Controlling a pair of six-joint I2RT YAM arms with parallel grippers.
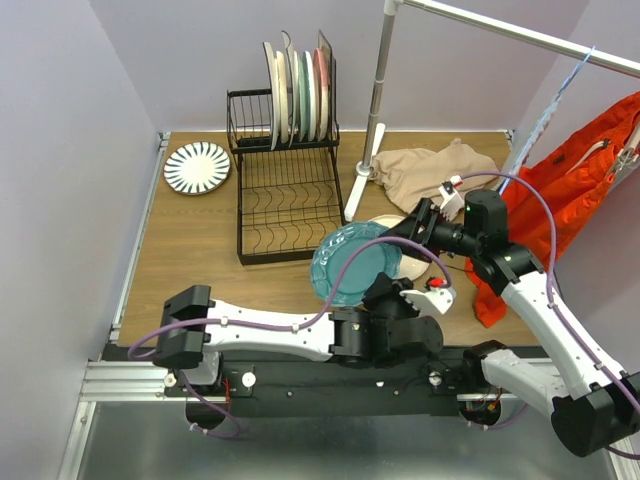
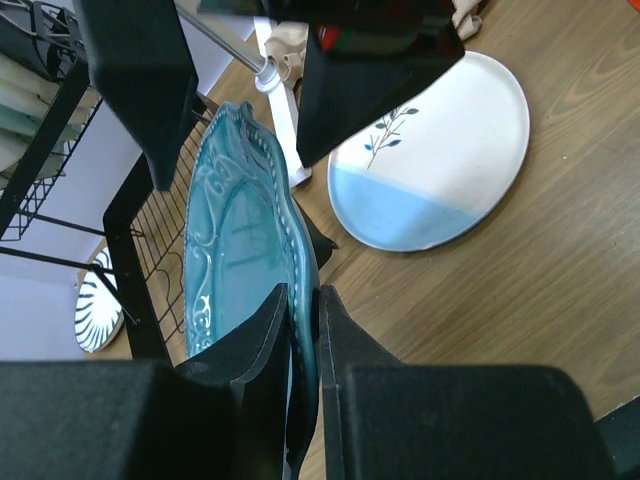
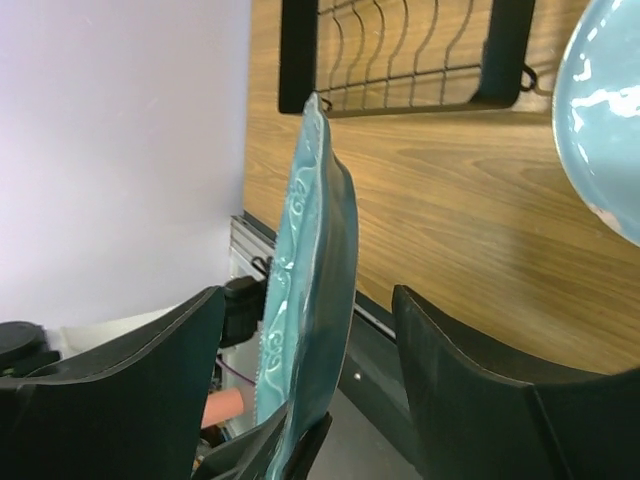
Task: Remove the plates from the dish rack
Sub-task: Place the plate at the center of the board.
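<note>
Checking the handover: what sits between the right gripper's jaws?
The teal plate, edge-on; the right gripper stands with jaws open around it, shown in the right wrist view.

One black wire dish rack (image 1: 241, 205) with seven or eight plates (image 1: 297, 95). Elsewhere: one striped plate (image 1: 197, 167), one teal plate (image 1: 350, 262), one cream-and-blue plate (image 2: 430, 150). Two garments (image 1: 430, 170).

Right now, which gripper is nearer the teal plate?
Left. The left gripper is shut on the rim of the teal plate, holding it on edge. The right gripper straddles the rim with jaws open, a gap showing on each side, so not touching.
</note>
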